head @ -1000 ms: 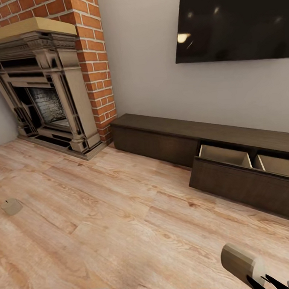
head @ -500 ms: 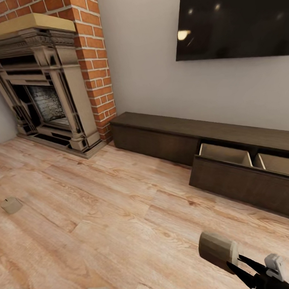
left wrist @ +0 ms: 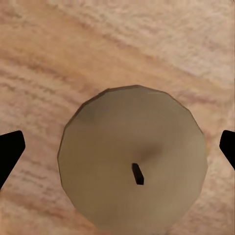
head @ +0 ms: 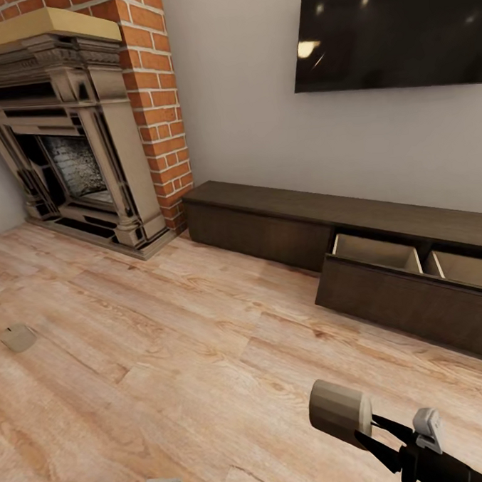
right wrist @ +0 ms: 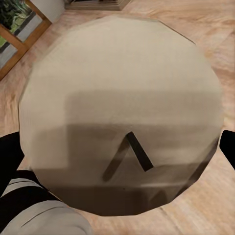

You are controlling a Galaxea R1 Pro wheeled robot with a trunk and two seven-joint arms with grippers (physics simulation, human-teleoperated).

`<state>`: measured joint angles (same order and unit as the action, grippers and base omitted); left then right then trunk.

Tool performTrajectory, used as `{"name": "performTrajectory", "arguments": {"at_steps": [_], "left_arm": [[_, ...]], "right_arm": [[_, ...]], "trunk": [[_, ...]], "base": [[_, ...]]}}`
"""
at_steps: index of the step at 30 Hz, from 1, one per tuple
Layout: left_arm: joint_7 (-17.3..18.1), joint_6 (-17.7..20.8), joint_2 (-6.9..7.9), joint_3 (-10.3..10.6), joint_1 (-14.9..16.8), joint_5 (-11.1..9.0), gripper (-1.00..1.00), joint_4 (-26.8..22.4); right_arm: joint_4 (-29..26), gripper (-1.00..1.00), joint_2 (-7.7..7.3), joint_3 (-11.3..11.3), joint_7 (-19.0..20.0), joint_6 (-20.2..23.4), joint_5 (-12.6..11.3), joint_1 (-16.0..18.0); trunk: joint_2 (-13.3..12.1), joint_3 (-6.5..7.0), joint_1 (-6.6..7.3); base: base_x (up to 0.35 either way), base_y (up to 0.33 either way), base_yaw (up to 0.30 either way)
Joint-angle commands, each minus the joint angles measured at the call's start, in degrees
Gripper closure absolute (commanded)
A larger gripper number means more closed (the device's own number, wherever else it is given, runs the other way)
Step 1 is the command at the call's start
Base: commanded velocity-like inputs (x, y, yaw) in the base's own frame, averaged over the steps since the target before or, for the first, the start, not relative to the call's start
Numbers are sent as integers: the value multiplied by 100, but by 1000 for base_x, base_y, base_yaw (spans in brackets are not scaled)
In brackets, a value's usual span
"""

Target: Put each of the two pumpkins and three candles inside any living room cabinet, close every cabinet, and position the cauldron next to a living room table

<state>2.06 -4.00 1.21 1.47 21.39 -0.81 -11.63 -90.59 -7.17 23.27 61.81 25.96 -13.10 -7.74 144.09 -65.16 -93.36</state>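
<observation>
A candle lies tipped on its side in our right pincer, pinched above the floor. Our left pincer is spread over another candle standing upright on the floor.

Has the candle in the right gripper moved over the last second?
Yes. The candle held in the right gripper has swung leftward and a little up in the head view, away from the cabinet drawer's right end.
</observation>
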Motion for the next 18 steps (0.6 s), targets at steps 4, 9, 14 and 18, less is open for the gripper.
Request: {"name": "performTrajectory", "arguments": {"at_steps": [4,9,14,18], "left_arm": [[17,-38,-3,19,5,-7,-100,3],[21,-134,-6,20,5,-10,-100,3],[22,-185,-12,20,5,-15,-100,3],[29,-215,-13,29,5,-15,-100,3]], "right_arm": [[-2,100,0,-131,51,85,-55,1],[-2,100,2,-196,51,85,-53,1],[-2,100,2,-211,49,85,-52,1],[-2,100,4,-214,44,85,-52,1]], "trunk": [[7,-92,-9],[8,-114,-12],[8,-114,-12],[11,-159,-17]], "base": [[0,0,0],[0,0,0],[0,0,0],[0,0,0]]}}
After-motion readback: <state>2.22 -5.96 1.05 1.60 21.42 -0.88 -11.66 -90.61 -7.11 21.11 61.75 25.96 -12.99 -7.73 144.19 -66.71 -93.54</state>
